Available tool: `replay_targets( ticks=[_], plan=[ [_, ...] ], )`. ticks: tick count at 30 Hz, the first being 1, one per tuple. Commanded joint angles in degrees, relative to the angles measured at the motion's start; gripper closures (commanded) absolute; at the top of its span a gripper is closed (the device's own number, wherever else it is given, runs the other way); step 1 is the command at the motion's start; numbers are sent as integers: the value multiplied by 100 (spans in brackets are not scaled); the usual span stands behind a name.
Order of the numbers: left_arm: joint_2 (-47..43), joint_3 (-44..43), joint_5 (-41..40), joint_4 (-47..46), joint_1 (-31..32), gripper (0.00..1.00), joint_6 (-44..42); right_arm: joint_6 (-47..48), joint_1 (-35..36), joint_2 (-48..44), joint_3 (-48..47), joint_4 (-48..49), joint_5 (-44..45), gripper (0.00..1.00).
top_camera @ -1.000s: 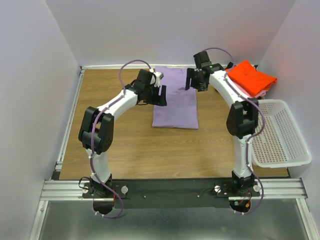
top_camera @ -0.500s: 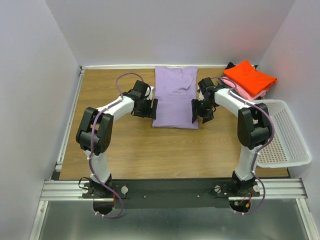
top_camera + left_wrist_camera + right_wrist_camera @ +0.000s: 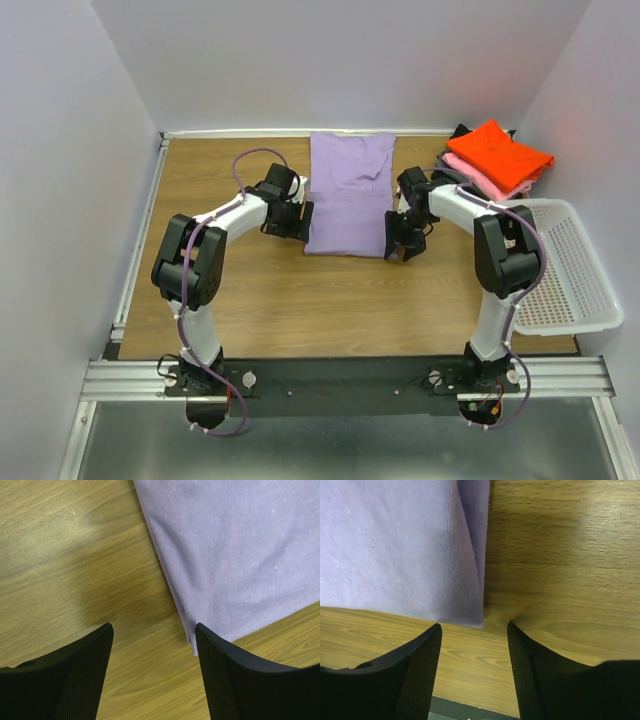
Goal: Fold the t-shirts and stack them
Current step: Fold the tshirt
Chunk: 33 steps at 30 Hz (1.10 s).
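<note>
**Jaws apart at the purple shirt (image 3: 350, 195)**

The shirt lies flat, mid-table (image 3: 250, 290). My left gripper (image 3: 152, 630) hangs at its near left corner, fingers spread and one beside the hem. My right gripper (image 3: 475, 627) is spread at the near right corner. The orange shirt (image 3: 500, 155) tops the pink shirt (image 3: 468, 172), far right.

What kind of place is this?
Likely a lab robot cell: plain walls boxing in a wooden table, two arms on an aluminium rail, t-shirts and a mesh basket as props.
</note>
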<state>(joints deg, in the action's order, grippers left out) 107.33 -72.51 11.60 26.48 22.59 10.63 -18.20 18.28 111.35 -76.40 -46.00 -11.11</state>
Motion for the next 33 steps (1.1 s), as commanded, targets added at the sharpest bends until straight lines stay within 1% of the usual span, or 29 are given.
replay_targets(
  ticks=[1,3,6,10,13,15,16,17,21,24,33],
  plan=[
    [-212,44,167,68,-18,26,-149,-70,17,132,240,143,-84,38],
    [-186,44,177,77,-26,26,-176,-44,17,264,240,205,-49,39],
    [-221,44,194,103,-26,26,-228,-105,17,361,222,363,83,44],
    [-283,53,290,173,-35,27,-307,-202,17,423,91,469,311,47],
    [-291,97,431,217,-35,27,-360,-255,17,440,-41,539,382,51],
    [-300,140,501,200,-35,27,-369,-263,17,484,-120,566,373,56],
    [-292,149,580,182,-35,28,-378,-263,17,493,-138,583,364,58],
    [-283,167,624,191,-35,29,-395,-255,17,528,-156,583,356,62],
    [-186,202,782,208,-44,32,-387,-246,17,616,-182,583,303,70],
    [-168,246,941,156,-35,34,-352,-228,17,625,-182,574,303,73],
    [-81,352,1064,103,-26,37,-193,-167,17,590,-94,557,320,74]
  ],
)
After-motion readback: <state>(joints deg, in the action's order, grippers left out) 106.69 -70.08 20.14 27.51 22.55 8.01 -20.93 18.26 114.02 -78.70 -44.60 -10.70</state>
